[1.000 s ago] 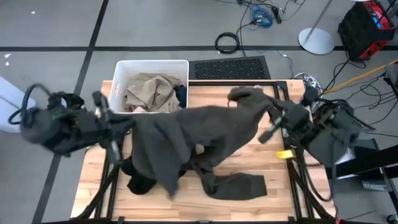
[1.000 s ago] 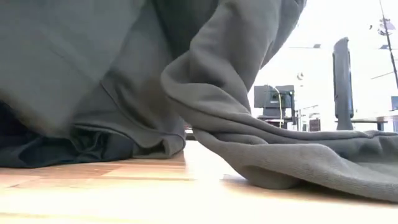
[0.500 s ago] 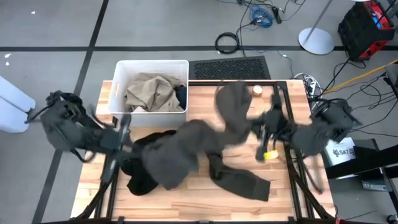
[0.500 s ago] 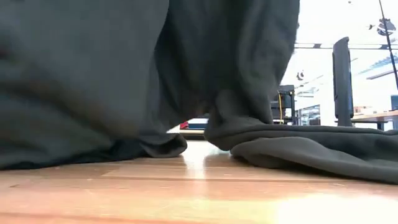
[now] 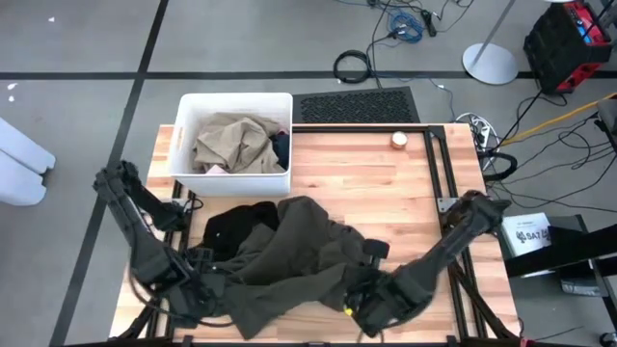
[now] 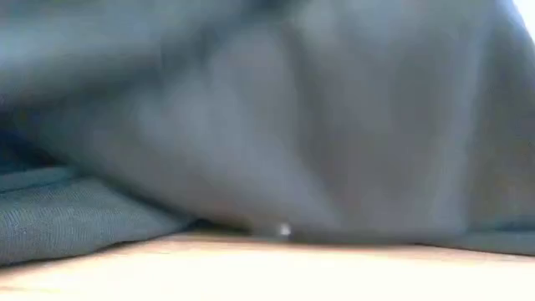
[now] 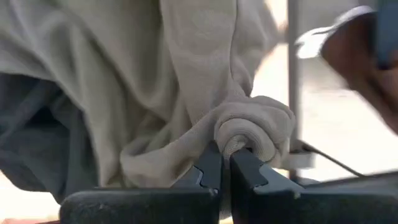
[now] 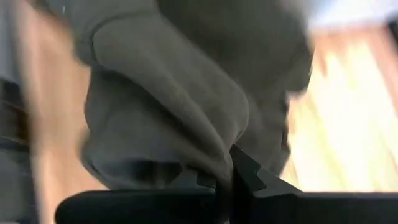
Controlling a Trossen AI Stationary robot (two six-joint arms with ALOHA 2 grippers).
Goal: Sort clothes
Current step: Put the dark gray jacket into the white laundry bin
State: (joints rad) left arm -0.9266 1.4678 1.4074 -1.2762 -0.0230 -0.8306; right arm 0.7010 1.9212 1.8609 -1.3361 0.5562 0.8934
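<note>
Both grippers, left gripper (image 5: 205, 292) and right gripper (image 5: 359, 301), are clenching the olive-brown garment (image 5: 294, 253), stretching it crosswise, well short of the white bin (image 5: 183, 130).

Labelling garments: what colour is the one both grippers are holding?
Olive-brown garment, pinched by the left gripper and right gripper; clearest in the high view.

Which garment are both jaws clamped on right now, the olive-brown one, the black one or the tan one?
The olive-brown garment, spread over the table's front. The black garment lies loose beside it, and the tan garment sits in the white bin.
</note>
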